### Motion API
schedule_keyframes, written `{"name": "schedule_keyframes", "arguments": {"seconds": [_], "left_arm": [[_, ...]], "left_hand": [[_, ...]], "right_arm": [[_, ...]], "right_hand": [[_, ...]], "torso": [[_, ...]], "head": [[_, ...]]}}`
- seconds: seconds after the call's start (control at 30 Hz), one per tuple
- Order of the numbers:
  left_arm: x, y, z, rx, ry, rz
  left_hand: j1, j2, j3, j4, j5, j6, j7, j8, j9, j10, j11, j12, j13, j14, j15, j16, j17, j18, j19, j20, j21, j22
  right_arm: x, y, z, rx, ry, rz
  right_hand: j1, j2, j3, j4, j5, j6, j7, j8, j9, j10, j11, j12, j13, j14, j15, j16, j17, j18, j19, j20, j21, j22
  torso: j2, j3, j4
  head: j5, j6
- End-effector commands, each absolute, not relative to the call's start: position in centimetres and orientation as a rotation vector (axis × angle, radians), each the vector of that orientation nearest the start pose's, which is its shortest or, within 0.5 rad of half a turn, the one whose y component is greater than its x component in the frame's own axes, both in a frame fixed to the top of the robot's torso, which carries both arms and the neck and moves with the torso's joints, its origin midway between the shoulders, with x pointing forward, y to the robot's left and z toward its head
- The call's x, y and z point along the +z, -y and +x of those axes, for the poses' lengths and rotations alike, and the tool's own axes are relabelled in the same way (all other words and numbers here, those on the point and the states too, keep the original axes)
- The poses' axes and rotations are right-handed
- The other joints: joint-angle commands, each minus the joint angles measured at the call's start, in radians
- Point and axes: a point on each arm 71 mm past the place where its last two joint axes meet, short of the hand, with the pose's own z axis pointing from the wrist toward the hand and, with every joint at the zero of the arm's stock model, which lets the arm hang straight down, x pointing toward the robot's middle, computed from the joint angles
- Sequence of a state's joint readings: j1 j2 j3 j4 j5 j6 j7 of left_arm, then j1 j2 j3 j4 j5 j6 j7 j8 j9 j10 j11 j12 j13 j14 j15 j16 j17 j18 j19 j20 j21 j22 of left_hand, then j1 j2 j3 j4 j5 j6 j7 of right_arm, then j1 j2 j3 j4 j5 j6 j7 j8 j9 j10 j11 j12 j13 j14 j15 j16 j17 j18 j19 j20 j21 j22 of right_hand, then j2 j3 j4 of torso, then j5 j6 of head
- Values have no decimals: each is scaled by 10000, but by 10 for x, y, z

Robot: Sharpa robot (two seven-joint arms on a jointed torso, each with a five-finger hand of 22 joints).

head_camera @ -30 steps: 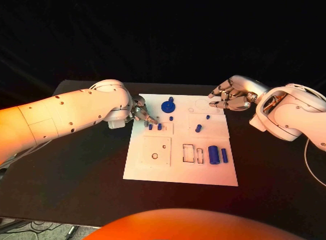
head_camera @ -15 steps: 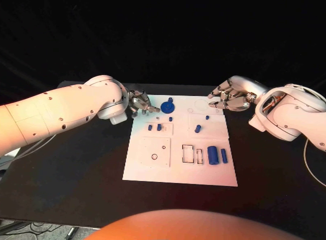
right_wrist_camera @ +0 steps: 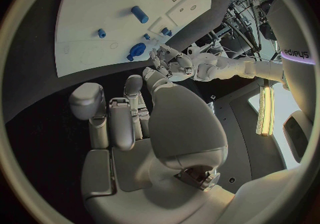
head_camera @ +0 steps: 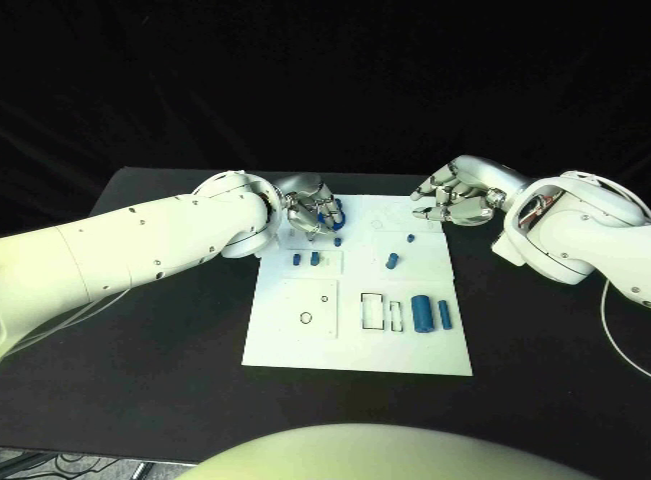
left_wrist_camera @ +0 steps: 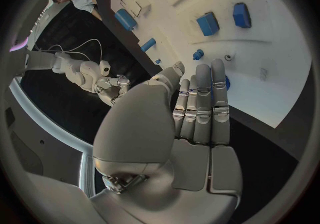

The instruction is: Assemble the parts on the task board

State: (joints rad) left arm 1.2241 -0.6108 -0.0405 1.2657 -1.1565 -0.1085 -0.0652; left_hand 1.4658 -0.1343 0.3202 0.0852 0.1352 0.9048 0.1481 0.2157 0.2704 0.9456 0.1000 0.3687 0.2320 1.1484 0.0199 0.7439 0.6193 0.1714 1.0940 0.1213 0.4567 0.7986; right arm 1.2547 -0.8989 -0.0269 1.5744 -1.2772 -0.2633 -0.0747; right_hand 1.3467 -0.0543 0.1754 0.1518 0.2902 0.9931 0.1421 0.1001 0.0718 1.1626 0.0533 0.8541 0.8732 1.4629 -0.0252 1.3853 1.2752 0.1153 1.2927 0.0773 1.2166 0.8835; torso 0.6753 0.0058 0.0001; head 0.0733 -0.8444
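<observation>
Reaching over the far left corner of the task board (head_camera: 357,330), the left hand (head_camera: 311,210) hovers right above the round blue part (head_camera: 337,212), which peeks out beside its fingers. From the left wrist view those fingers (left_wrist_camera: 203,101) lie straight and pressed side by side, with nothing between them, and a sliver of that blue disc shows past their tips. Whether they touch it, I cannot tell. The right hand (head_camera: 455,200) sits off the far right corner of the board, fingers loosely curled in, holding nothing that I can see.

The parts look like small hard plastic pieces: light, stiff, probably a bit slick against metal fingertips, and easy to flick away. I'd guess the disc is best pinched by its rim, or by the raised hub if it has one, rather than pressed flat from above.

On the board itself, two short blue pegs (head_camera: 305,259) stand in a marked square just nearer than the disc, a tilted blue peg (head_camera: 392,261) lies mid-board, and a tiny one (head_camera: 410,238) sits beyond it. Near the right edge a fat blue cylinder (head_camera: 423,313) and a slimmer blue bar (head_camera: 443,312) lie side by side, next to outlined rectangular slots (head_camera: 381,310) that look unfilled.
</observation>
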Motion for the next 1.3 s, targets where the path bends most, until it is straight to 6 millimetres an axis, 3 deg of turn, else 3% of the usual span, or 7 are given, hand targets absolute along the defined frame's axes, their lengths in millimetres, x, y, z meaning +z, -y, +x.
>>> {"name": "schedule_keyframes", "arguments": {"seconds": [0.03, 0.13, 0.3, 0.33, 0.53, 0.87, 1.3], "left_arm": [[-199, -142, 529, -7885, -17855, 1708], [-204, -138, 530, -7469, -17837, 2195], [-213, -132, 530, -6917, -18038, 2684], [-213, -132, 530, -6901, -18049, 2696], [-219, -127, 530, -6479, -18327, 2989], [-224, -124, 532, -6083, -18640, 3206], [-231, -120, 534, -5773, -19006, 3385]], "left_hand": [[-32, -20, -23, -91, -22, 170, -35, -125, -170, 131, -47, -166, -270, 324, -30, 140, -8, 132, 277, -36, 28, 6], [-122, -20, -66, -122, -14, 370, -65, -303, -399, 359, -102, -333, -605, 832, -98, 690, 178, 119, 791, -108, 260, 102], [-251, -20, -54, -134, -15, 676, -105, -509, -681, 634, -142, -555, -1035, 2126, -161, 3322, 2676, 102, 1478, -167, 731, 409], [-256, -19, -50, -134, -15, 690, -106, -518, -694, 650, -144, -565, -1053, 2165, -163, 3421, 2773, 99, 1508, -170, 765, 435], [-323, -10, 62, -158, -13, 1028, -123, -646, -899, 999, -189, -753, -1385, 2879, -197, 5182, 4605, -290, 2545, -225, 3375, 2340], [-307, 35, 242, -227, -9, 1255, -137, -724, -1025, 1285, -215, -887, -1573, 3173, -234, 5884, 5352, -487, 2945, -245, 4656, 3315], [-268, 91, 454, -350, -11, 1585, -208, -695, -1077, 1664, -310, -948, -1620, 3291, -316, 6058, 5432, -622, 3219, -307, 5558, 3995]], "right_arm": [[-154, 210, 485, 7556, -17036, -472], [-154, 209, 485, 7573, -17038, -484], [-154, 209, 485, 7584, -17044, -493], [-154, 209, 485, 7584, -17044, -493], [-154, 209, 485, 7591, -17049, -499], [-154, 208, 485, 7619, -17048, -518], [-154, 207, 485, 7634, -17061, -533]], "right_hand": [[65, 0, 33, 48, 49, -80, 16, 63, -12, 47, -15, 23, -9, 482, -5, -66, -8, 105, -80, 7, -30, -9], [65, 0, 33, 48, 49, -80, 16, 63, -12, 47, -15, 23, -9, 482, -5, -66, -8, 105, -80, 7, -30, -9], [65, 0, 33, 48, 49, -80, 16, 63, -12, 47, -15, 23, -9, 482, -5, -66, -8, 105, -80, 7, -30, -9], [65, 0, 33, 48, 49, -80, 16, 63, -12, 47, -15, 23, -9, 482, -5, -66, -8, 105, -80, 7, -30, -9], [65, 0, 33, 48, 49, -80, 16, 63, -12, 47, -15, 23, -9, 482, -5, -66, -8, 105, -80, 7, -30, -9], [78, 8, 51, 55, 63, -80, 15, 66, -13, 54, -16, 39, 3, 484, -5, -63, -1, 104, -76, 7, -28, -3], [78, 8, 51, 55, 63, -80, 15, 66, -13, 54, -16, 39, 3, 484, -5, -63, -1, 104, -76, 7, -28, -3]], "torso": [[-2, 11, 2], [7, 4, -4], [13, 6, -6], [14, 6, -8], [6, 7, 5], [-6, 3, 4], [-1, 1, 11]], "head": [[-14, 8], [-30, 34], [-47, 17], [-48, 16], [-77, -13], [-83, -23], [-111, -67]]}}
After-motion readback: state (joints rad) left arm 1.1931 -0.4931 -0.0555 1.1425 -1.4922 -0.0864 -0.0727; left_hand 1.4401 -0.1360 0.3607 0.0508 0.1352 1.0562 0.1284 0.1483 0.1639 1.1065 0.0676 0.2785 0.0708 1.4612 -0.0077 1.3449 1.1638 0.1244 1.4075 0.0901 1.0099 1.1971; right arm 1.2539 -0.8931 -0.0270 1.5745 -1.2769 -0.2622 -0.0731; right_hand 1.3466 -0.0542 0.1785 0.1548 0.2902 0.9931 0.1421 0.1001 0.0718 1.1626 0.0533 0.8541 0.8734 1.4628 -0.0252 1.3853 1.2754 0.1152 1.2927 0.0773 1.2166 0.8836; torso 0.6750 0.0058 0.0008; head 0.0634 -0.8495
